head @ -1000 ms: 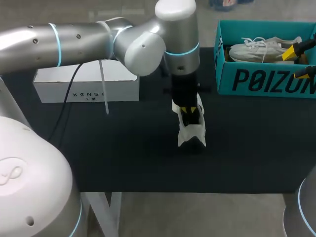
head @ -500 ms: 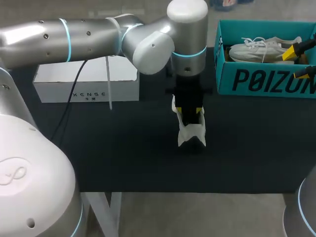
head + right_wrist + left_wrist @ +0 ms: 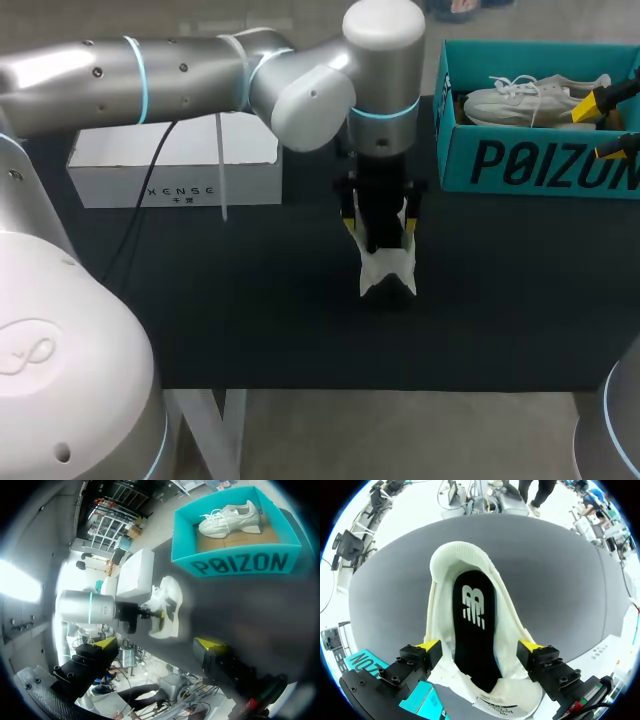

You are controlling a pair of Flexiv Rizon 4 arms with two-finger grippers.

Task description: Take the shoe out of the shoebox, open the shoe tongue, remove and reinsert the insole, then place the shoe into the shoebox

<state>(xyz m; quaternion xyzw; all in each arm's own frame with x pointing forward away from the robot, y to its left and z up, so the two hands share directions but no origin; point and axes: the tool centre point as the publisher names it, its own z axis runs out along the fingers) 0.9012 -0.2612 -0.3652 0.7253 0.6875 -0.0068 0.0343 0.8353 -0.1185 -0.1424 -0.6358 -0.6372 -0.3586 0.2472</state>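
Note:
A white shoe stands on the black table, heel toward the front edge. Its black insole lies flat inside it. My left gripper hangs over the shoe's tongue end, open, one yellow fingertip at each side of the shoe. The teal shoebox sits at the back right with a second white shoe inside. My right gripper is open at the box's right end. From the right wrist, its gripper is well back from the box and the table shoe.
A white rectangular box lies at the back left, partly under my left arm. Bare black table stretches in front of and to both sides of the shoe.
My left gripper's fingers have spread from nearly shut inside the shoe to wide apart on either side of it. The left arm shifted slightly to the right. The right arm stayed still.

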